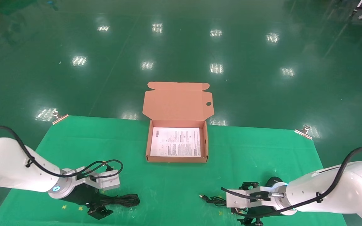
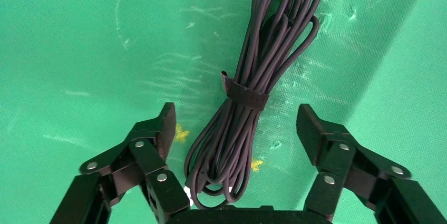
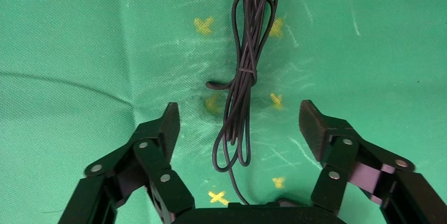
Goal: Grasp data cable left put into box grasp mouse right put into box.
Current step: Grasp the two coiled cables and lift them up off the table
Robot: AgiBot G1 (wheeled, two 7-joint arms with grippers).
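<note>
The data cable (image 1: pixel 123 200) lies on the green cloth at the front left, a black oval bundle held by a strap. In the left wrist view the cable (image 2: pixel 248 95) lies between the fingers of my open left gripper (image 2: pixel 237 114), and the pads do not touch it. My left gripper (image 1: pixel 101 204) hovers over its near end. My right gripper (image 1: pixel 247 204) is open at the front right, low over the mouse's thin cord (image 3: pixel 240 108), whose USB plug (image 1: pixel 204 197) points left. The mouse body is partly hidden under the right arm. The open box (image 1: pixel 206 141) holds a white sheet (image 1: pixel 176 142).
The box's lid (image 1: pixel 178 100) stands open behind it, hanging past the table's far edge. Metal clips (image 1: pixel 303 131) hold the cloth at the far corners. Yellow crosses (image 3: pixel 204 23) mark the cloth. Bare cloth lies between the box and both grippers.
</note>
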